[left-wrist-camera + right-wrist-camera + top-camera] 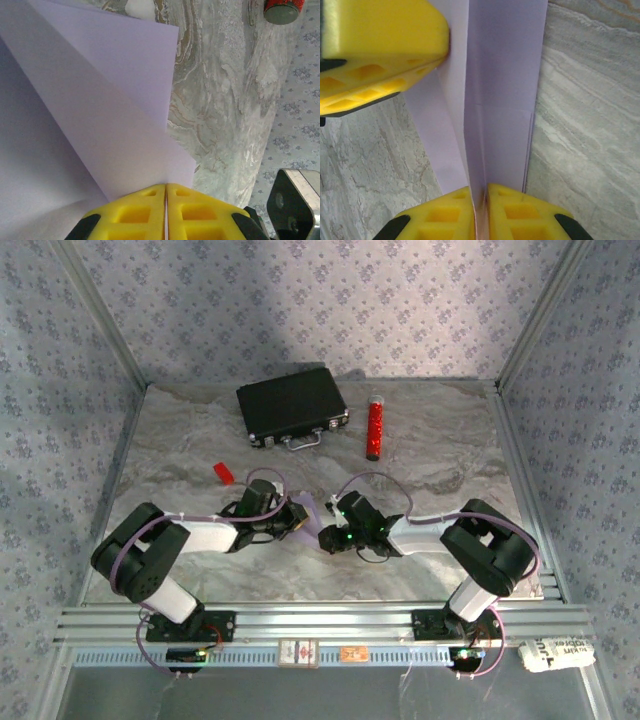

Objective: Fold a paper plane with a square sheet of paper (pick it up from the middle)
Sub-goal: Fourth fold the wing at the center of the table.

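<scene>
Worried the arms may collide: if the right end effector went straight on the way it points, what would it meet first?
The lilac sheet it grips runs ahead; beyond, probably the fingers of the left end effector, just left of that line, though depth is unclear.

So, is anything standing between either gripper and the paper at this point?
Nothing visible. The left gripper and the right gripper are both pinched on the folded lilac paper. The red block, black case and red cylinder lie farther back, apart from it.
</scene>
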